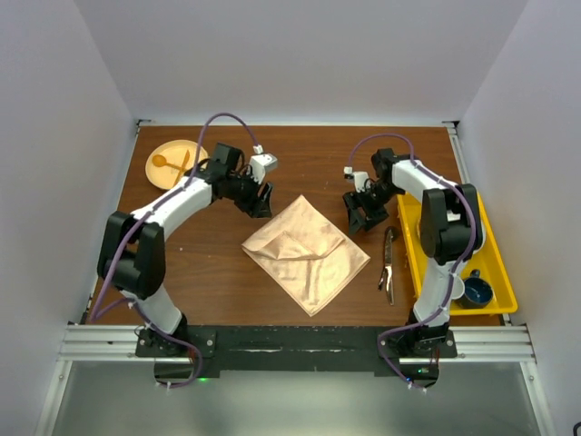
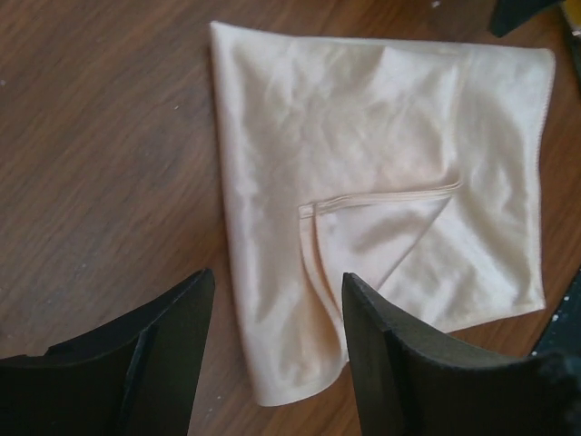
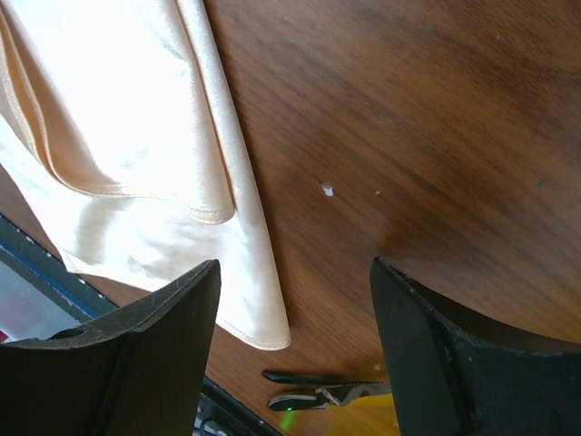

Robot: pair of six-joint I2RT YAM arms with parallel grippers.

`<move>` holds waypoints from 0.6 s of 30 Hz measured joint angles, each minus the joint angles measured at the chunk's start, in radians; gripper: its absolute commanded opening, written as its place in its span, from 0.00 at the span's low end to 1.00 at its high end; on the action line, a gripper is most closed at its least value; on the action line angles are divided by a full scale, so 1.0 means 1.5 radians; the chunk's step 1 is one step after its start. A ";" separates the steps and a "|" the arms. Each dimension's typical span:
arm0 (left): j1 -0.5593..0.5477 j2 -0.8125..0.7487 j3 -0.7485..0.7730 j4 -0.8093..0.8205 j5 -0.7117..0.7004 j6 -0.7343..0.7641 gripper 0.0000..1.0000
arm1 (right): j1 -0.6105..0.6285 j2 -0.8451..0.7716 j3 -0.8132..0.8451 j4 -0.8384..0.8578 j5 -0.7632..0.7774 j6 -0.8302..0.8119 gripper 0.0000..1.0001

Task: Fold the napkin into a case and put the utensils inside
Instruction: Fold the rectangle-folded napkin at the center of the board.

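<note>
**Top view:** Napkin (image 1: 306, 252), peach satin, folded to a diamond, lies at centre of frame on the tabletop (image 1: 218, 272). Utensils (image 1: 388, 265), dark, lie right of it, just beside the yellow tray (image 1: 497, 263). Left pincer (image 1: 257, 202) is near the napkin's upper-left edge, right pincer (image 1: 361, 216) near its upper-right edge.

**Left wrist view:** Napkin fills the upper right. Pincer is apart and empty, with the napkin's lower corner showing between.

**Right wrist view:** Napkin at upper left, utensils at bottom centre. Pincer is apart and empty over bare wood.

My left arm (image 1: 177, 200) and right arm (image 1: 419, 179) are white tubes with black joints. Purple cables (image 1: 221, 115) loop along both. My fingers (image 2: 408, 363) are plain black wedges.
</note>
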 measured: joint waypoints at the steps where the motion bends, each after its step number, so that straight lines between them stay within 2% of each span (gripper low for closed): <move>1: 0.003 0.012 0.000 -0.004 -0.012 0.006 0.60 | 0.000 0.003 0.000 0.001 0.000 0.000 0.69; 7: -0.004 0.109 0.000 -0.015 -0.032 0.021 0.52 | 0.000 0.020 0.001 0.000 0.000 0.000 0.67; 10: -0.005 0.137 0.000 -0.012 -0.034 0.023 0.43 | 0.000 0.021 0.001 0.000 -0.001 0.000 0.65; 11: -0.006 0.147 0.000 -0.011 -0.034 0.024 0.37 | 0.000 0.022 0.001 0.000 -0.001 0.000 0.65; 13: -0.006 0.163 0.001 -0.009 -0.034 0.026 0.29 | 0.000 0.022 -0.002 0.000 -0.005 0.002 0.62; 16: -0.006 0.179 0.016 -0.010 -0.033 0.034 0.03 | 0.001 0.022 -0.009 0.000 -0.019 0.006 0.61; 18: -0.005 0.197 0.036 -0.014 -0.037 0.046 0.00 | 0.002 0.025 -0.011 -0.002 -0.032 0.012 0.63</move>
